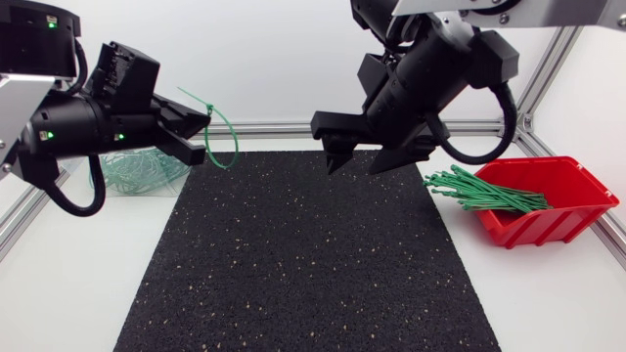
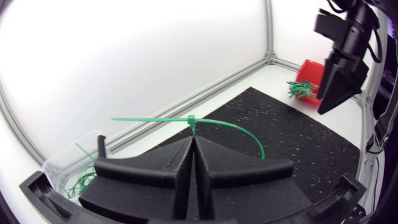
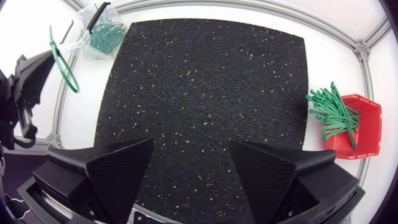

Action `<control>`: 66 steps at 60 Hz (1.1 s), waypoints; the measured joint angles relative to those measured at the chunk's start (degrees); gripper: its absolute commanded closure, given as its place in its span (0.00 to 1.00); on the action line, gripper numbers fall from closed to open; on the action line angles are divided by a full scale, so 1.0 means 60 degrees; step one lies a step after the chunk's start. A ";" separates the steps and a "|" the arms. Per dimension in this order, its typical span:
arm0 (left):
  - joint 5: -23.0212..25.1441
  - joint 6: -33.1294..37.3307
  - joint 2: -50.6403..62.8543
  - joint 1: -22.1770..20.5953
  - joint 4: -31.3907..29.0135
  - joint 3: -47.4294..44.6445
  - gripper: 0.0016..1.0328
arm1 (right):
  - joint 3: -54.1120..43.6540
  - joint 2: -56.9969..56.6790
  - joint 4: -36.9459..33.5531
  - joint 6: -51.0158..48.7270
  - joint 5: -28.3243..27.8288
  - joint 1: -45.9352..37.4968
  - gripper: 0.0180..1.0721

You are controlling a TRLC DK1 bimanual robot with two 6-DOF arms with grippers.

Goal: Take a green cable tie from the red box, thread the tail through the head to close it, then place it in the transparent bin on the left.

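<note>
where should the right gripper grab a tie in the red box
Likely the ends of the green cable ties sticking out over the red box rim toward the mat, the open right gripper coming down from above: there they fan apart, clear of the walls.

Bin (image 1: 147, 172) left of mat (image 1: 303, 254), box (image 1: 562, 196) right

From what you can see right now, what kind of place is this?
Probably a robot test bench in a lab, not a home: a white table edged by an aluminium frame, a black speckled mat, and a red box of green cable ties.
</note>
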 measured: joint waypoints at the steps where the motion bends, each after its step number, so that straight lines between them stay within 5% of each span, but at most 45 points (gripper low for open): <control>1: -0.0036 0.0007 0.0062 0.0120 0.0004 0.0091 0.97 | -0.0036 -0.0015 0.0015 -0.0047 0.0058 -0.0047 0.12; 8: -0.0543 0.0138 0.0750 0.1581 0.0117 0.1067 0.97 | -0.0317 -0.0284 0.0317 -0.0364 0.0317 -0.0586 0.11; 20: -0.1300 0.0138 0.2597 0.3064 -0.0386 0.3632 0.97 | -0.0725 -0.0900 0.0721 -0.0790 0.0765 -0.1111 0.09; 36: -0.1858 -0.0299 0.6863 0.4656 -0.4116 0.9741 0.97 | -0.1351 -0.1690 0.0732 -0.1195 0.0794 -0.1552 0.09; 47: -0.2033 -0.0444 0.8040 0.4805 -0.4823 1.0779 0.97 | -0.1639 -0.2120 0.0754 -0.1399 0.0790 -0.1712 0.09; 48: -0.2033 -0.0444 0.8065 0.4790 -0.4852 1.0779 0.95 | -0.1650 -0.2131 0.0758 -0.1402 0.0790 -0.1712 0.09; 50: -0.2033 -0.0444 0.8098 0.4758 -0.4892 1.0775 0.76 | -0.1679 -0.2149 0.0758 -0.1406 0.0790 -0.1719 0.09; 53: -0.2084 -0.0455 0.8102 0.4725 -0.4896 1.0735 0.23 | -0.1719 -0.2167 0.0758 -0.1432 0.0787 -0.1719 0.09; 55: -0.2255 -0.0484 0.8102 0.4685 -0.4892 1.0699 0.01 | -0.1741 -0.2175 0.0758 -0.1432 0.0765 -0.1719 0.09; 66: -0.2565 -0.0554 0.8102 0.4630 -0.5045 1.0426 0.03 | -0.1763 -0.2302 0.0765 -0.1432 0.0761 -0.1719 0.08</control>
